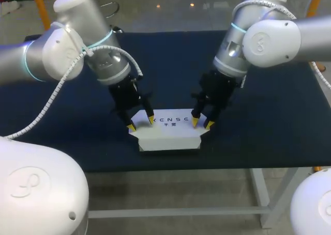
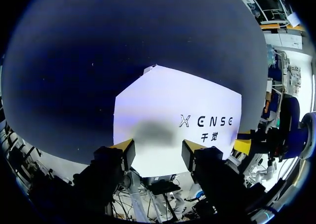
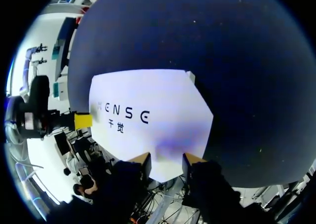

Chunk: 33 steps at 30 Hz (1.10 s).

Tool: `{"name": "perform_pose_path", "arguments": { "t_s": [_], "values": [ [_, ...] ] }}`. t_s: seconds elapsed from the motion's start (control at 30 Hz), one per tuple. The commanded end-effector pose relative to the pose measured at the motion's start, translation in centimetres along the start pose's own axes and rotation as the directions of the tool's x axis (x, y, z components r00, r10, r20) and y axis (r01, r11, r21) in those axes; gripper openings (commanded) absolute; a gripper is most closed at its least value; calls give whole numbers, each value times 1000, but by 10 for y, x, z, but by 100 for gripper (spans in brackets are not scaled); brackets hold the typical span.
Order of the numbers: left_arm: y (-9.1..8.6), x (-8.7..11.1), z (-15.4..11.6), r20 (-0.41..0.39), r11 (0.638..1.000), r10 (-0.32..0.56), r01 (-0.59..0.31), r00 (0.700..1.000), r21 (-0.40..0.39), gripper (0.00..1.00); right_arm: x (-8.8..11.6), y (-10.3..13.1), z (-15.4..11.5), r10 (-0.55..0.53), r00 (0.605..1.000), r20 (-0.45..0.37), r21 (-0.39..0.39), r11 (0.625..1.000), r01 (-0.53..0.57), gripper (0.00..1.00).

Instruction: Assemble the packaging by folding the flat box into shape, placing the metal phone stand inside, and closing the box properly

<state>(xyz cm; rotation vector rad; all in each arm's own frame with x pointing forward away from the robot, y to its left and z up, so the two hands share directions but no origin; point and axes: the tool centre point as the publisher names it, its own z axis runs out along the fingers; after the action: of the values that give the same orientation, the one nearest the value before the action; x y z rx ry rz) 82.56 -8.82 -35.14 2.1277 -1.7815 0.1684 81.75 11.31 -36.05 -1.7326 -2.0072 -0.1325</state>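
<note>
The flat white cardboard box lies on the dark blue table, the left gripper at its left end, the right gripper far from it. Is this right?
Not quite: the head view shows the right gripper at the right end of the flat white cardboard box. The box does lie on the dark blue table, the left gripper at its left end.

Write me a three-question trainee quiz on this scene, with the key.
1. True or false: the metal phone stand is in view beside the box.
2. The left gripper is: A) at the box's left end; B) at the box's right end; C) well clear of the box.
3. Fill in: the right gripper points down at the box's ___ end.
Key: 1 false; 2 A; 3 right.
</note>
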Motion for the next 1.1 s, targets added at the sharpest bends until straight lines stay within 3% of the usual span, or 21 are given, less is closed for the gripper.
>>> {"name": "perform_pose_path", "arguments": {
  "t_s": [0.03,0.17,0.23,0.8,1.0,1.1],
  "values": [
    [5,-3,1,-4,1000,7,-7,1000,23,67,-2,-3,1,-2,1000,-6,-9,1000,2,46],
    [5,-4,5,-13,999,29,-28,999,41,65,-2,-3,3,-2,1000,-15,-20,1000,1,46],
    [5,-5,7,-19,998,38,-38,999,50,70,-3,-3,3,-1,1000,-20,-27,1000,0,46],
    [5,-7,14,-33,995,65,-63,997,72,64,-6,-3,15,16,999,-34,-130,991,-20,47],
    [5,-8,16,-49,994,74,-70,996,80,73,-7,-3,19,31,998,-55,-180,983,-40,48],
    [4,-9,18,-54,994,74,-69,996,81,72,-8,-3,20,39,997,-70,-197,979,-52,49]
  ]
}}
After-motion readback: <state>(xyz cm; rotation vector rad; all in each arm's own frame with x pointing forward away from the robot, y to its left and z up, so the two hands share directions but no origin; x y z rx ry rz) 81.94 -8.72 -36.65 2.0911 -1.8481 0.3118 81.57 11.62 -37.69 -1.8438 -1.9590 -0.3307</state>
